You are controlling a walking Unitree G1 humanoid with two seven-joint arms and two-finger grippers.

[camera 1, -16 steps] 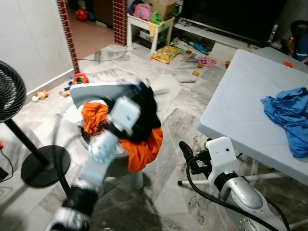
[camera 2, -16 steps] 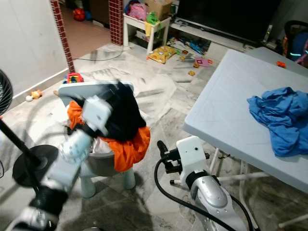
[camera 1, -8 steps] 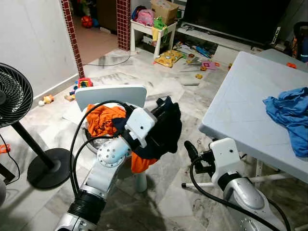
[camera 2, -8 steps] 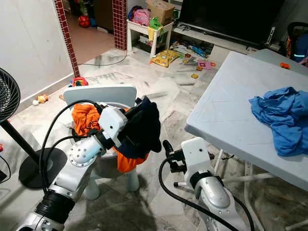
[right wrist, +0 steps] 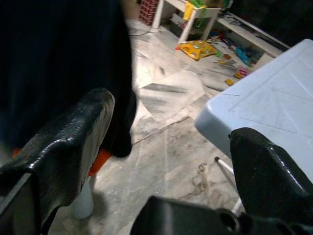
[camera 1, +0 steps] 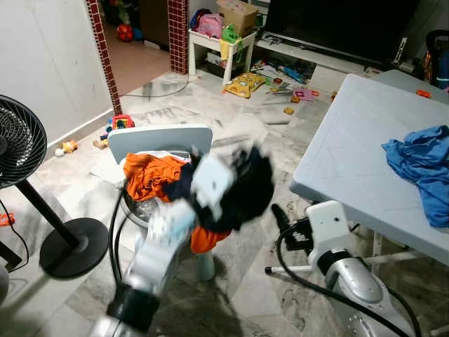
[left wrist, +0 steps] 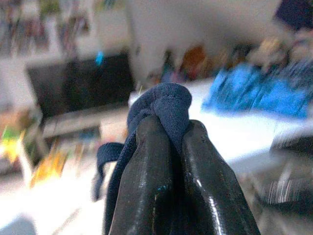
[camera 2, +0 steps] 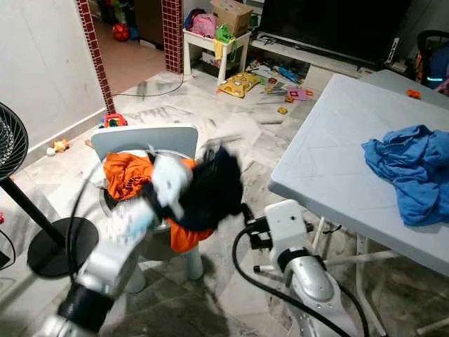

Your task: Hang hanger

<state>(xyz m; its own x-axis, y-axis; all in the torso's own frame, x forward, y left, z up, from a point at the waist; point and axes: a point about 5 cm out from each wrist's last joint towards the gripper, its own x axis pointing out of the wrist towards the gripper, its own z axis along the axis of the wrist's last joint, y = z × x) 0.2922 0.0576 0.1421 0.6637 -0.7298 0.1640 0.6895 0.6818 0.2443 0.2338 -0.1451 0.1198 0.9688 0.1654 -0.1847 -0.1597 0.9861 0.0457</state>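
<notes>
While the left gripper pinches a dark cloth over the chair, the right gripper gapes wide beside it.

Marble floor, worn and streaked. Toys litter the far side by a small white table. Fan stands at the robot's left on a round base, near the white wall. Grey table at the right carries a blue cloth; its near corner sits just beside the right arm. Orange cloth heaped on the chair seat under the dark one. Left arm blurred. Open floor lies between chair and table. No hanger can be made out.
</notes>
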